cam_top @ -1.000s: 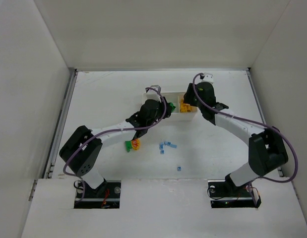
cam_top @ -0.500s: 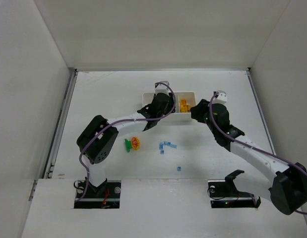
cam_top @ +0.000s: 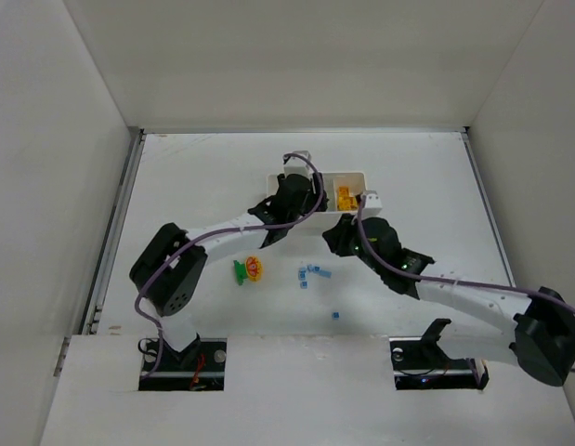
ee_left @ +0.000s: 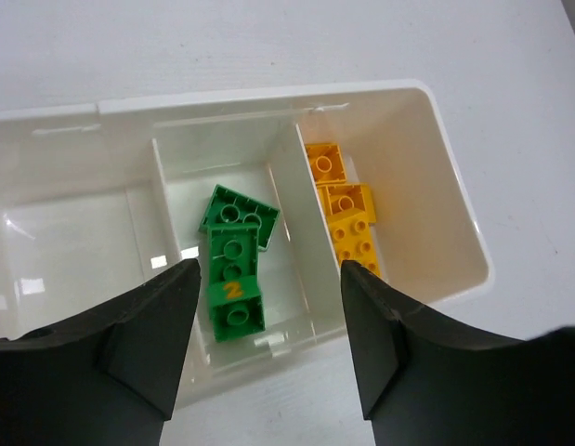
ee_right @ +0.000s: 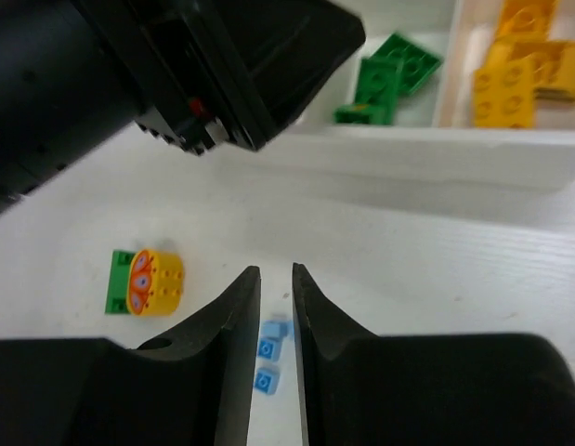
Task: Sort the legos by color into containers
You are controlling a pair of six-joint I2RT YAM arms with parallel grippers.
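Observation:
The white tray [ee_left: 459, 209] holds three containers side by side. Its middle one contains green legos [ee_left: 233, 265], its right one yellow-orange legos [ee_left: 347, 214], and its left one has nothing in it. My left gripper [ee_left: 268, 334] hangs open over the tray's near wall with nothing between its fingers. On the table lie a yellow brick joined to a green one [cam_top: 249, 269], a cluster of light blue legos [cam_top: 313, 272] and a lone blue one [cam_top: 335, 316]. My right gripper [ee_right: 276, 283] hovers above the blue cluster [ee_right: 267, 347], shut to a thin slit and holding nothing.
The left arm's black wrist [ee_right: 176, 74] fills the upper left of the right wrist view, close to the right gripper. White walls [cam_top: 73, 186] enclose the table on three sides. Both arms cross the middle of the table near the tray [cam_top: 361, 174].
The left gripper stayed over the tray and opened, letting go of a green brick in the middle compartment. The right arm swung from the tray down toward the blue bricks, its jaws closing.

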